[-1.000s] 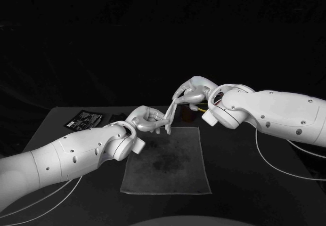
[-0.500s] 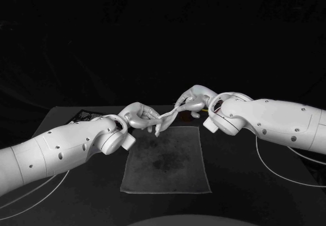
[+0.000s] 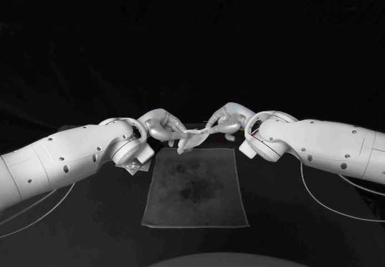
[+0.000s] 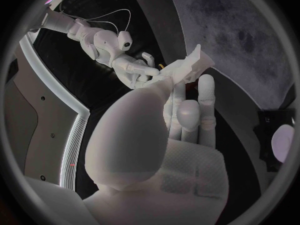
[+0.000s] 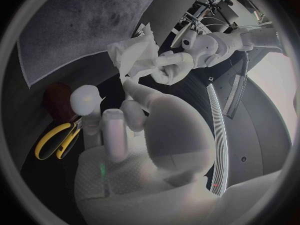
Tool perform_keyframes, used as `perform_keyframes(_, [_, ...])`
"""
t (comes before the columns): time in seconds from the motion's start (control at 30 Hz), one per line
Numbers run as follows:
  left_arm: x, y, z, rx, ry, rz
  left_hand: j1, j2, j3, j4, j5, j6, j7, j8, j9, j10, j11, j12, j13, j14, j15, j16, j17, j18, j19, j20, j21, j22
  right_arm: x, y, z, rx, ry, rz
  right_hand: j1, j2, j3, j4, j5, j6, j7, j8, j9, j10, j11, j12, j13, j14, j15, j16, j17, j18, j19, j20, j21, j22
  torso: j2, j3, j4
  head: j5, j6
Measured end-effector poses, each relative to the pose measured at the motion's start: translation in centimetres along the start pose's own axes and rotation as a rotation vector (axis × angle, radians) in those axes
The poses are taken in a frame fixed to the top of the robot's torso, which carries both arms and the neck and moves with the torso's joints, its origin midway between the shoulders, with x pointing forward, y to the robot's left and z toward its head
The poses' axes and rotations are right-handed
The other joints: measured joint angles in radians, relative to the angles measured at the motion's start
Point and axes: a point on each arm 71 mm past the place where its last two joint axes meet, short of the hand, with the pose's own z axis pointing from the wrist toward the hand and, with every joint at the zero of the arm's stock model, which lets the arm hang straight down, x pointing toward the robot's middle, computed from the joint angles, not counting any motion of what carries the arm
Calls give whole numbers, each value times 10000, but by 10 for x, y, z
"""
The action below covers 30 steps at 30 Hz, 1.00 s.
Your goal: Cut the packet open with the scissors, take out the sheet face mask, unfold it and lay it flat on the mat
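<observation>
Since a second ago the left arm (image 3: 64, 161) is riding higher and further to the left, the right arm (image 3: 321, 144) is sitting a little lower, and the sheet face mask (image 3: 192, 138), which was hanging as a steep strip between them, is now stretching almost level. On the black table (image 3: 272, 239) the grey mat (image 3: 194, 189) is lying flat and lengthwise between the two arms, with nothing resting on it. Above its far edge the left hand (image 3: 161, 125) and the right hand (image 3: 225, 118) are facing each other close together, each pinching one end of the mask between thumb and fingers while the other fingers are standing out loosely. The mask is hanging in the air clear of the mat, partly folded and crumpled, with a loose corner drooping just beside the left hand. The scissors (image 5: 56, 137), with their yellow handles, are lying on the table beside the mat, under the right hand.
</observation>
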Motion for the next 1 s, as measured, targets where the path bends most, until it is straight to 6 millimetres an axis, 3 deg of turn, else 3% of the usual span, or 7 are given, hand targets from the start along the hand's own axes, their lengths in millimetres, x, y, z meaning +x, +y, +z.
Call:
perform_keyframes(0.23, [-14,-6,-1,-201,18,655,-215,-190,444,-165,0,-1,-1,52,201,-60,-4,183,16,42,-6,58,114,-4,-38,-37,111,104,-1,-2,0,16,-68,-96,-38,-35,0,0,0,-1,-1,-10,-1,-1,1,-13,-1,0,0,-1,-1,-3,0,0,-57,1,-5,1,0,-18,-8])
perform_keyframes(0.33, [-14,-7,-1,-296,191,810,-527,-230,655,-170,-1,-18,-17,79,351,-75,12,259,29,42,-6,58,114,-6,-37,-36,117,153,1,-3,1,49,-117,-53,-514,-278,-272,266,3,-374,148,-233,-106,-375,122,-547,-559,3,3,-48,-5,-5,-112,43,-402,-134,-7,0,1,-8,3])
perform_keyframes(0.47, [-11,-8,-1,-396,452,920,-787,-173,869,-68,-6,-76,-69,135,418,-75,12,301,29,42,-6,97,105,-7,-36,-35,118,154,6,-5,2,62,-116,106,-1165,-923,-992,674,3,-1040,426,-870,-482,-904,417,-1156,-1184,19,204,-275,-96,161,-420,197,-1013,-406,-7,0,1,17,6])
perform_keyframes(0.57, [-8,-9,-1,-448,614,925,-971,-150,1022,-55,8,-128,-92,135,571,-95,-9,356,29,42,-6,97,100,-8,-36,-35,118,162,10,-7,2,70,-80,271,-1437,-1195,-1585,1054,3,-1448,600,-1274,-696,-1333,562,-1565,-1633,35,354,-418,-320,168,-648,344,-1505,-629,-6,-4,6,24,12])
perform_keyframes(0.67, [-7,-9,-2,-504,686,853,-1009,-136,1078,-54,20,-132,-93,155,573,-111,-24,356,29,42,-7,97,91,-69,-36,-35,118,165,12,-8,2,108,-37,432,-1547,-1305,-1981,1351,3,-1623,694,-1461,-792,-1619,642,-1813,-1927,4,392,-507,-516,191,-772,442,-1839,-790,-5,-6,6,26,16])
perform_keyframes(0.73, [-7,-9,-2,-549,706,778,-1034,-132,1137,-76,20,-147,-106,186,573,-111,-24,394,29,42,-6,97,91,-61,-36,-35,118,165,13,-10,2,146,-11,519,-1591,-1349,-2216,1502,3,-1705,734,-1539,-837,-1727,692,-1819,-2004,40,428,-606,-643,319,-865,464,-2033,-879,-4,-6,6,26,17])
perform_keyframes(1.0, [-6,-4,-6,-859,868,-106,-1142,-190,1325,-167,20,-166,-94,208,574,-111,-24,468,46,42,-6,97,141,38,-36,-35,117,180,18,-21,1,466,111,902,-1505,-1403,-2692,1978,3,-1726,726,-1577,-877,-1768,733,-1819,-2073,5,463,-620,-692,327,-879,479,-2177,-957,-1,-6,0,4,-2])
